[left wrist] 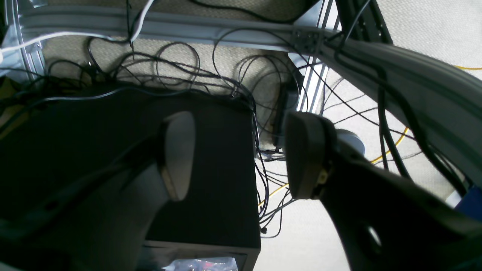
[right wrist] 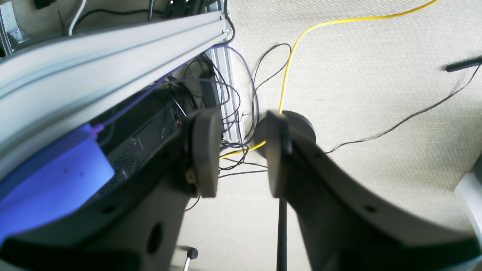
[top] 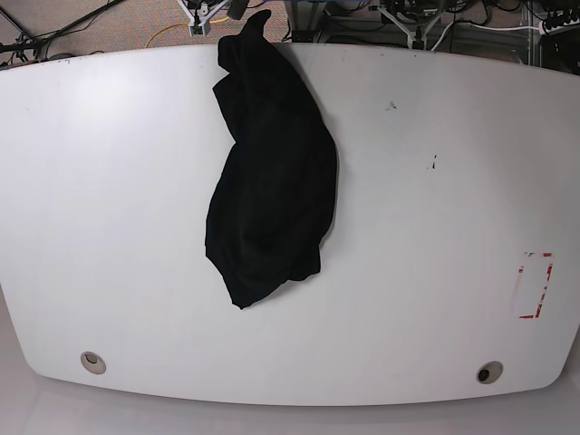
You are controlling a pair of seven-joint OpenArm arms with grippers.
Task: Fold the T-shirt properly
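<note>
While both arms are hanging clear of the tabletop, their wrist cameras are looking down at carpet, cables and frame rails instead of cloth. Nearest to me, the left gripper is standing with its jaws well apart and nothing between them, a dark box and tangled wires lying below. The right gripper is showing a narrower gap between its pads, also gripping nothing, with a yellow cable trailing across the floor beneath it.

Both grippers' tips are appearing at the top edge of the base view. On the white table, the T-shirt is lying crumpled in a long heap left of centre in that view, running from about the middle of the table up to the far edge, where one end is reaching the rim and may be drooping over it.

It is looking soft, limp and light, so I am expecting it to sag and bunch wherever it is lifted. Its sleeves and hem are not readable in the heap. Pinching two outer edges, one per gripper, and pulling it flat seems the sensible start.
</note>
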